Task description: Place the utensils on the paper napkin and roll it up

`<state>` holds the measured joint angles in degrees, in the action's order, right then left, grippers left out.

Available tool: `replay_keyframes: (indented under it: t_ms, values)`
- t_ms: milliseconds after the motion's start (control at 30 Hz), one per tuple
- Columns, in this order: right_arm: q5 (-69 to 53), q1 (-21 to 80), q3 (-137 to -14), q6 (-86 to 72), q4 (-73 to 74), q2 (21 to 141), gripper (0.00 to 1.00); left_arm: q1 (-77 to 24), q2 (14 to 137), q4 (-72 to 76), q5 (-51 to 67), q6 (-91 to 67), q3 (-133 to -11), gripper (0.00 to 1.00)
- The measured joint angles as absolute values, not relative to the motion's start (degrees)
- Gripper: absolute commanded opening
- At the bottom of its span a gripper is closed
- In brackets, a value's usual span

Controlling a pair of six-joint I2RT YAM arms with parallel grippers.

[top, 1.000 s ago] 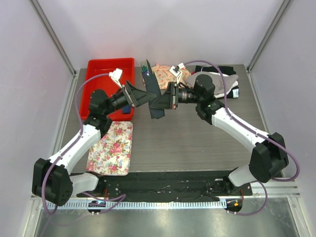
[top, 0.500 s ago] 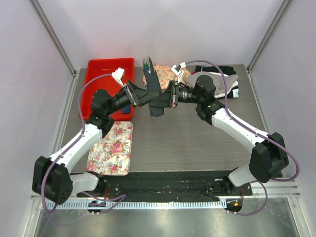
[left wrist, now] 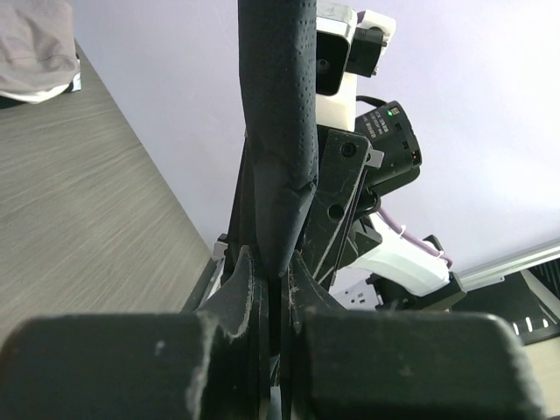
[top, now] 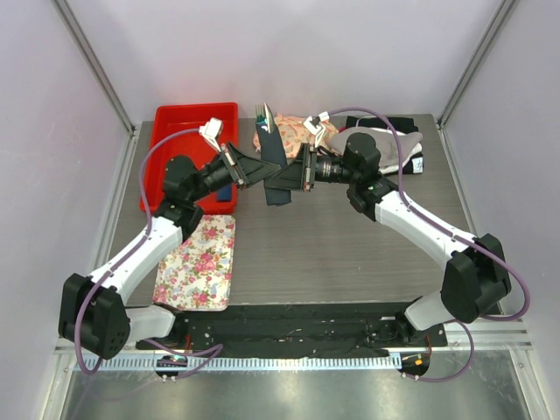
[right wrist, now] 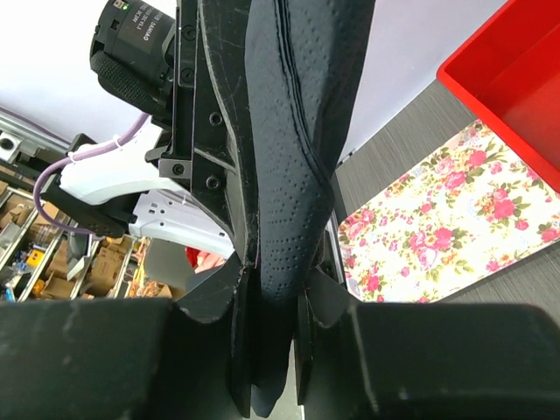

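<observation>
The paper napkin [top: 275,164] is a dark dotted roll held upright in the air above the table's back middle. Fork tines [top: 262,111] and a shiny knife-like blade stick out of its top end; the rest of the utensils is hidden inside. My left gripper [top: 261,170] meets the roll from the left and is shut on a thin edge of it. My right gripper [top: 287,178] comes from the right, shut on the roll's thick body. In the left wrist view the napkin [left wrist: 278,131] rises from the left gripper [left wrist: 278,273]. In the right wrist view the napkin [right wrist: 293,157] fills the right gripper [right wrist: 276,293].
A red bin [top: 184,122] stands at the back left. A floral tray [top: 197,262] lies near the front left. A pink floral cloth [top: 293,133], a grey cloth [top: 395,144] and a folded black cloth [top: 385,122] lie along the back.
My left gripper has shut on the napkin roll. The roll has swung more upright, its fork end moving up and to the right. The right gripper keeps its hold.
</observation>
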<state>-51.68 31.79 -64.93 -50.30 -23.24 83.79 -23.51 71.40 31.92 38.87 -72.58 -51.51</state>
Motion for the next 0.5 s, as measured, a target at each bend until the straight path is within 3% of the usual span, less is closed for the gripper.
replay_keyframes:
  t_ms: [100,133,167,300,500]
  values:
    - [-51.68,31.75,-64.93,-49.63,-22.52,83.79,0.09,-23.49,71.53,31.86,39.11,-71.55,-51.57,0.0]
    - [-51.66,31.75,-64.93,-49.23,-22.31,83.79,0.15,-23.44,71.61,31.88,39.31,-71.31,-51.57,0.0]
    - [-51.66,31.75,-64.93,-48.69,-22.02,83.79,0.29,-23.38,71.64,31.9,39.51,-71.09,-51.57,0.0]
    - [-51.86,31.77,-64.97,-45.58,-20.51,83.64,0.5,-23.27,72.16,31.66,40.12,-70.17,-51.57,0.0]
    - [-52.27,31.16,-65.95,-39.48,-13.67,83.48,0.71,-22.85,72.38,31.44,41.04,-69.87,-51.57,0.0]
